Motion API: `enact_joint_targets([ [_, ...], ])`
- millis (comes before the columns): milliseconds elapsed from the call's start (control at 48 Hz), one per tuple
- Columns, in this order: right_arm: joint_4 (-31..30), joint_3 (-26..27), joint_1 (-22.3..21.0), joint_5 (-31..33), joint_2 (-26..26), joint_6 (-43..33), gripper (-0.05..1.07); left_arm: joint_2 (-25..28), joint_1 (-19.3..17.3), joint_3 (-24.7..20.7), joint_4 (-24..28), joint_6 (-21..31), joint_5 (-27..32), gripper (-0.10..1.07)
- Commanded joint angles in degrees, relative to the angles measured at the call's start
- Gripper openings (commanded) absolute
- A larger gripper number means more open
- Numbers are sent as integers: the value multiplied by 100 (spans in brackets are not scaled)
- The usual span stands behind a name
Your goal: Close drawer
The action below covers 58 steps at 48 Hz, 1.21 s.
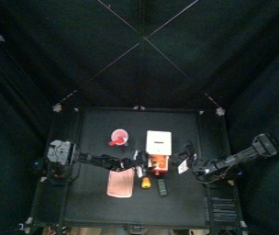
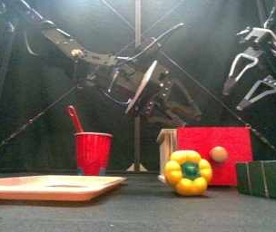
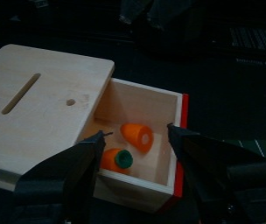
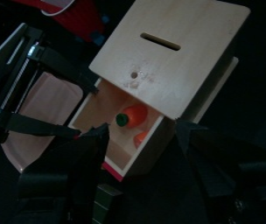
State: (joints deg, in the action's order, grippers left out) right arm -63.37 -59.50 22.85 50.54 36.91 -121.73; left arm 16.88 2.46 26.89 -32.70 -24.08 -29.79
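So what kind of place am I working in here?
Likely a lab test pen, not a home: black curtains wall in a small black table, and the props are toy-like, such as a white cabinet with a red drawer and a plastic pepper.

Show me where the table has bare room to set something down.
Free: the back strip of the table behind the cup and white box, and the right side beyond the box. Crowded: the front middle, where the pink board, yellow pepper, open drawer and both arms gather.
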Motion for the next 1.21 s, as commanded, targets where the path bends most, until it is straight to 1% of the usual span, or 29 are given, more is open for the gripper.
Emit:
enact_joint_targets([
  [0,-79,53,35,-9,9,18,94,-264,18,-97,0,-18,-53,92],
  [146,-123,35,-18,18,26,18,93,-457,53,-62,62,-35,-62,90],
  [271,-202,44,-26,44,62,9,94,-650,158,44,202,-26,-79,85],
  [458,-448,79,-176,88,70,0,93,-773,404,255,229,-26,-220,72],
  [625,-642,141,-422,88,70,-26,93,-782,642,439,237,-26,-492,56],
  [708,-703,141,-545,88,70,-44,91,-773,703,510,237,-26,-615,49],
  [833,-729,141,-677,88,70,-44,83,-756,800,606,220,0,-765,40],
  [938,-773,141,-800,88,70,-26,74,-659,923,589,211,0,-791,36],
  [1104,-976,132,-1178,35,70,-26,57,-492,984,492,211,0,-791,35],
  [1188,-1099,158,-1424,0,62,-26,51,-387,984,431,176,9,-791,35],
])
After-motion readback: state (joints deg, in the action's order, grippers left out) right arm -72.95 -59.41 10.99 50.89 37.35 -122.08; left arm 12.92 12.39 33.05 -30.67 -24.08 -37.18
